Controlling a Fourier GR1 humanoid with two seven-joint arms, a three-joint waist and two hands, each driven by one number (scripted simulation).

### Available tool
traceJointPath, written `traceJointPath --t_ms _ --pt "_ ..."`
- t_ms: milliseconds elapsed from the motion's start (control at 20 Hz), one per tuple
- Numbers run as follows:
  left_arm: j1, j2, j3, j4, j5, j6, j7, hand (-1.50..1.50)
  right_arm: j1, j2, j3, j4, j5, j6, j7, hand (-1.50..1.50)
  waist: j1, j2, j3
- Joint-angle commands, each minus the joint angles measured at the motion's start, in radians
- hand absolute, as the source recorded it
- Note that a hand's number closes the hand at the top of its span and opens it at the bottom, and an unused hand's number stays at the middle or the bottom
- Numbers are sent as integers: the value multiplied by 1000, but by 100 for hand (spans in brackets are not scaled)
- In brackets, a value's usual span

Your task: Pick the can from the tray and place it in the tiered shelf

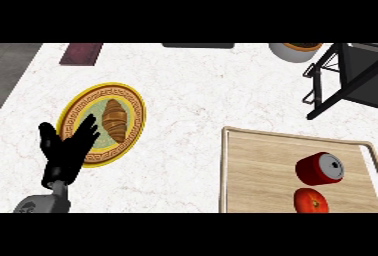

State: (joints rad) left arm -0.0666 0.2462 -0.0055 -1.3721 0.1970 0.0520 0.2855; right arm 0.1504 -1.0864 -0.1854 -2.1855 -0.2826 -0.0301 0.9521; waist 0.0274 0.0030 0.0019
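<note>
A red can (pixel 319 168) with a grey top stands upright on the wooden tray (pixel 258 170) at the lower right. Just below it on the tray sits a red tomato (pixel 311 201). The black tiered shelf (pixel 345 77) stands at the upper right, beyond the tray. My left hand (pixel 66 150) rests open at the lower left, fingers up, over the edge of a patterned plate. My right hand does not show.
A yellow-rimmed plate (pixel 133 107) holding a croissant (pixel 114 120) lies at the left. A white bowl (pixel 295 51) sits at the back next to the shelf. A dark red board (pixel 81 53) and a black object (pixel 198 45) lie along the far edge.
</note>
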Motion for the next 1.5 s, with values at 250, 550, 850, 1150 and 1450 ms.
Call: traceJointPath --t_ms 250,550,850,1150,1450 --pt "-10 -1 24 37 11 -22 21 0 -255 8 295 84 110 27 215 -150 1 3 -3" --pt "29 -31 13 -9 0 -3 23 0 -294 65 379 100 179 19 294 -150 -15 -2 -3" --pt "72 -52 -8 -2 -35 2 -22 0 -279 117 467 144 331 -8 293 -150 -20 -3 -3" --pt "-5 -2 57 69 -2 -48 -9 0 -313 228 574 139 468 -30 355 -150 -25 -2 -3" --pt "7 -55 4 48 -64 7 -2 0 -328 264 549 226 493 21 324 -150 -26 -2 -3"
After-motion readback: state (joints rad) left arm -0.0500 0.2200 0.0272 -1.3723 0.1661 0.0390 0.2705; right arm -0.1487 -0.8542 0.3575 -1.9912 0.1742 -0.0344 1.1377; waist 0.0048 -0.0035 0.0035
